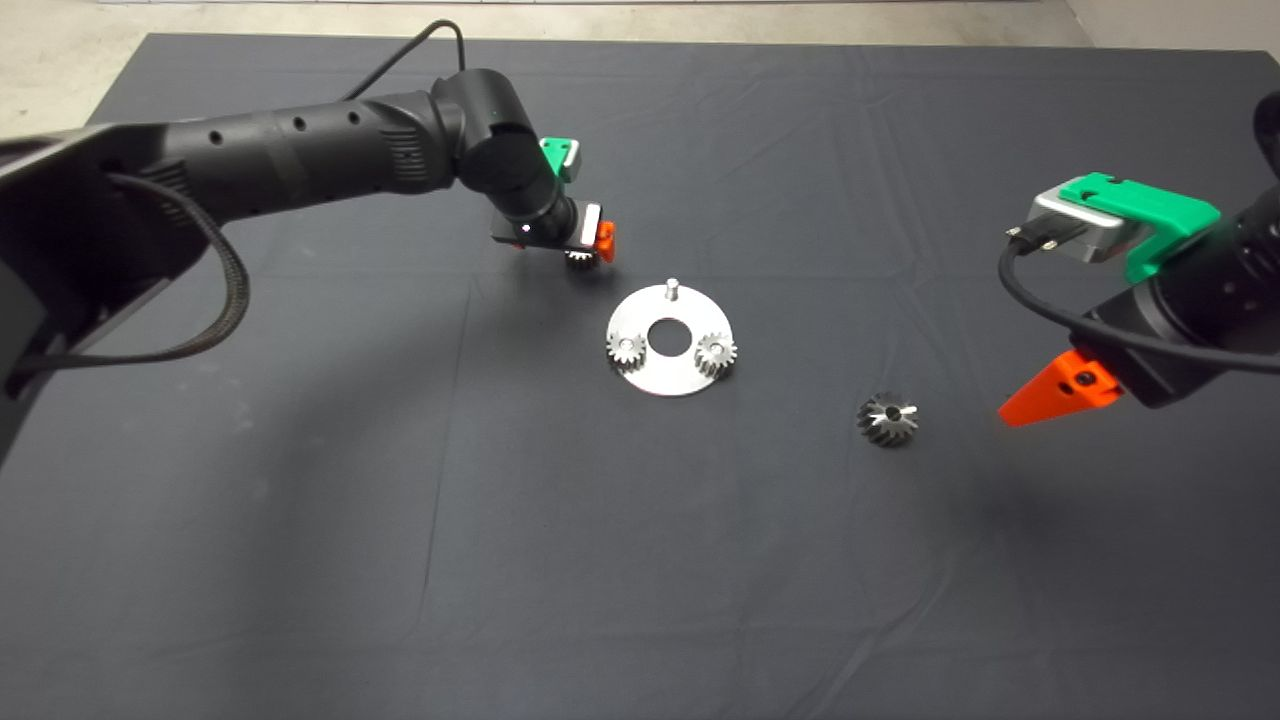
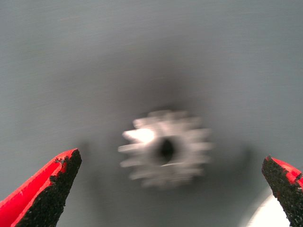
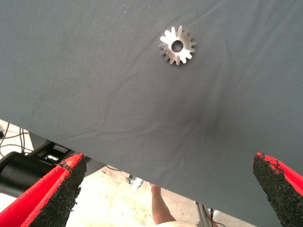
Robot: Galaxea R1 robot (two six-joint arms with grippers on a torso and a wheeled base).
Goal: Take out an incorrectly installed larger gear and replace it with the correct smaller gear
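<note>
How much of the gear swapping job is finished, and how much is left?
Done: the chunky slanted-tooth larger gear lies loose on the dark mat, off the round silver plate, whose top pin is bare. In hand: the open left gripper hovers over the small flat silver smaller gear. Left: gripping it and seating it on that pin. The right gripper waits open.

mat [image 1: 300, 560] dark grey | plate [image 1: 655, 380] silver | larger gear [image 1: 887, 419] silver, dark flanks

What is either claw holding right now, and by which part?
Nothing. The left gripper is open above the smaller gear on the mat; the right gripper is open too, away from the larger gear.
</note>
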